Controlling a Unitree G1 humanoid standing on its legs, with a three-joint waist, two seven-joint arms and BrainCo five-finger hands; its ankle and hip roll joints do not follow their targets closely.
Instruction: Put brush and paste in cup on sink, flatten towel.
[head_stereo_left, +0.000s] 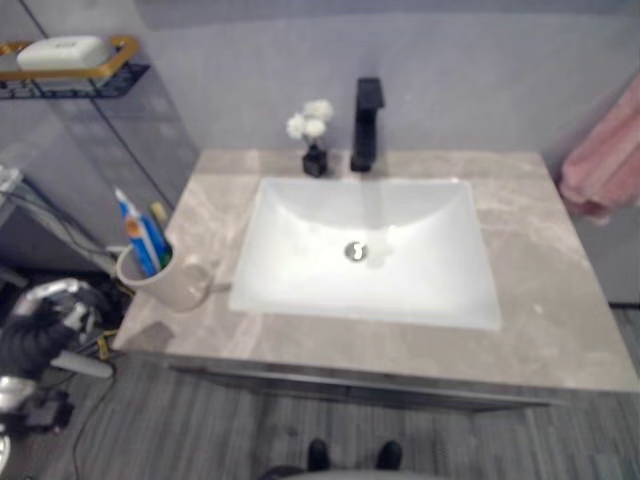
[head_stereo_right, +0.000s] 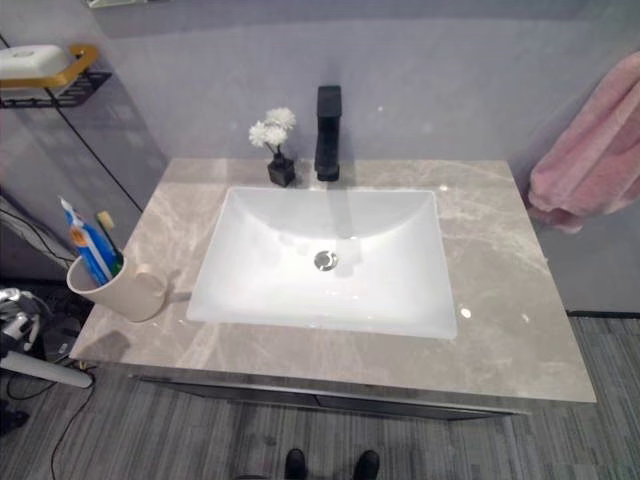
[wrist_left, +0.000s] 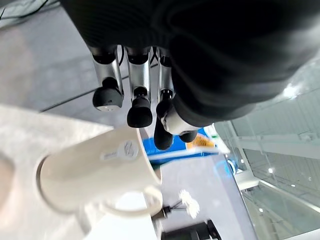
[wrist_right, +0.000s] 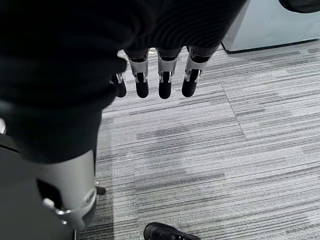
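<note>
A cream cup (head_stereo_left: 168, 281) with a handle stands on the counter's left front corner, beside the white sink basin (head_stereo_left: 300, 280). A blue toothpaste tube (head_stereo_left: 138, 238) and a toothbrush (head_stereo_left: 160, 226) stand upright in it. My left hand (wrist_left: 139, 80) hangs off the counter's left edge, low beside the cup (wrist_left: 95, 175); its fingers are relaxed and hold nothing. My right hand (wrist_right: 165, 75) hangs over the floor with straight, empty fingers. A pink towel (head_stereo_right: 590, 150) hangs bunched on the wall at the right.
A black faucet (head_stereo_left: 366, 125) and a small black vase of white flowers (head_stereo_left: 313, 135) stand behind the basin. A wire wall shelf (head_stereo_left: 75, 75) with a white soap dish is at the upper left. Grey marble counter (head_stereo_left: 540, 300) surrounds the basin.
</note>
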